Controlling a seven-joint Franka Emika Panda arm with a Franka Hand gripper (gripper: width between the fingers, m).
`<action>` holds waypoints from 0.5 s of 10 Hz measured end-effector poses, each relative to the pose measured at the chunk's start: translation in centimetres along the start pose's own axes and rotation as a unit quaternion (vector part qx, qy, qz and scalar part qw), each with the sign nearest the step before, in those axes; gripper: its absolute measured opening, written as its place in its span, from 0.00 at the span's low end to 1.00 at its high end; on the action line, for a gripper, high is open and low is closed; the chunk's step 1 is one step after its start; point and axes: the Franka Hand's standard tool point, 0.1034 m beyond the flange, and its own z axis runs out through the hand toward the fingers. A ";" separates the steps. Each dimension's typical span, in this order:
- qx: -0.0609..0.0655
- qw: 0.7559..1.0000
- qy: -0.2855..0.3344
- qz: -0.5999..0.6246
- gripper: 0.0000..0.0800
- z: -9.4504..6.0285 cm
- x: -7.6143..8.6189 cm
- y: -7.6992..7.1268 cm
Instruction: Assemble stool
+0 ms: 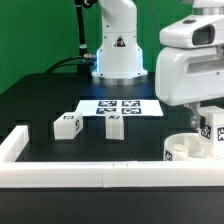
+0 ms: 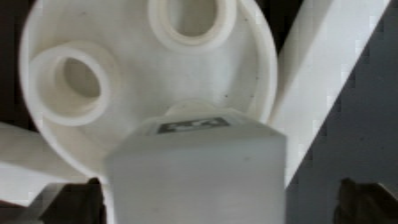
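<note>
One leg of the stool sits in the gripper, whose jaws are wide open at its sides. It is over the seat, which lies flat on the desk at the exterior view's right, just inside the white rail.

The wrist view shows the leg's tagged end close before the seat and its two round sockets. Whether leg and seat touch cannot be told.

The second leg and third leg lie well apart from the seat, near the marker board, with open desk between.

The rail hides the seat's near edge. The fingers show only as dark slivers.
</note>
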 end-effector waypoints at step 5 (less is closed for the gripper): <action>0.001 0.994 0.000 0.107 0.42 0.0 0.0 0.0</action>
